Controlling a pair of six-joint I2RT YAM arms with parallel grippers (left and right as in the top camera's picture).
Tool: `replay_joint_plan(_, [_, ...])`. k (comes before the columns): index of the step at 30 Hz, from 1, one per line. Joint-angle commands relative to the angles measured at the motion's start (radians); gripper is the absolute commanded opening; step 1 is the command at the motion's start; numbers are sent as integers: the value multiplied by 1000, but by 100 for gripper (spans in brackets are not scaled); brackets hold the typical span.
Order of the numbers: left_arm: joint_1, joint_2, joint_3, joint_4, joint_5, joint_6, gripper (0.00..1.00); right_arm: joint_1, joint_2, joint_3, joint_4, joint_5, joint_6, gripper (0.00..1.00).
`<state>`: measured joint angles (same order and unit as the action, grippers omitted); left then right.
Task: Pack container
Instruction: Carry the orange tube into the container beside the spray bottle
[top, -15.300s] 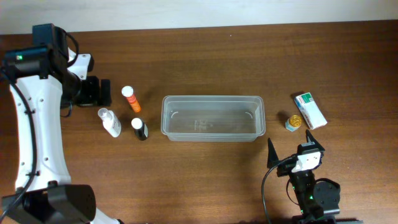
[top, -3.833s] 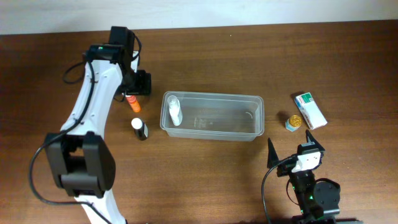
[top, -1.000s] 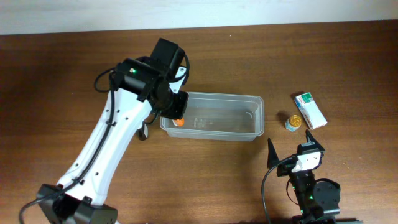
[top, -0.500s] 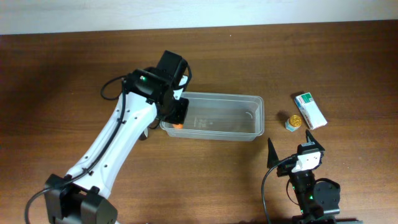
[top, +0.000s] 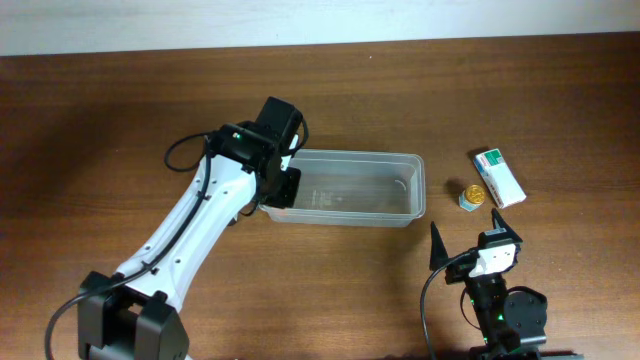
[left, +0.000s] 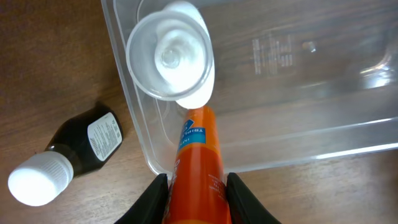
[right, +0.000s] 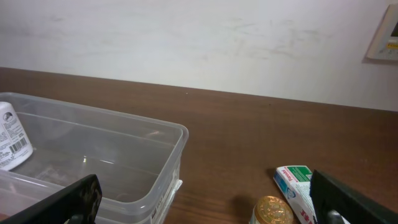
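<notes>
The tabletop (top: 100, 120) carries everything, and the left arm (top: 190, 230) reaches across it to the left end of the container (top: 345, 154), which sits near the middle with its long side running left to right. The left jaws are closed on an orange tube (left: 198, 168), gripping its body, and its far end points down into the tub's near-left corner. The step in hand looks like setting this tube inside.

The room there is tight. A white bottle (left: 169, 55) stands upright in the same end of the tub, and in the wrist view the tube's tip lies just under its cap; whether the two touch cannot be told. A good placement would take the tube a little to the right, toward the bare floor of the tub, before lowering it, so the white bottle is not tipped. The tube should go low before the jaws part, since a drop from rim height could bounce or roll it. The tub is light plastic and would likely slide if a finger pressed on its wall, so the retreat is best made straight up.

A black bottle (left: 68, 152) stands on the tabletop just outside the tub's left wall, apart from it. Far right, a carton (top: 498, 176) and a small jar (top: 472, 195) wait unpacked. The right jaws stand wide open, parked near the front edge and holding nothing
</notes>
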<state>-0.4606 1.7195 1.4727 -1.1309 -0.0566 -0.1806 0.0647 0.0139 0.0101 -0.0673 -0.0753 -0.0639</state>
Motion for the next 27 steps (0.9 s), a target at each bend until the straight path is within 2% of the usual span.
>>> replay_joint_plan(1, [-2, -6, -16, 6, -11, -13, 25, -8, -8, -5, -5, 5, -3, 98])
replay_joint_plan(15, [-2, 1, -23, 32, -10, -17, 25, -8, -8, -5, -5, 5, -3, 98])
replay_joint_plan(27, [-2, 1, -127, 120, 16, -35, 25, -8, -8, -5, -5, 5, -3, 98])
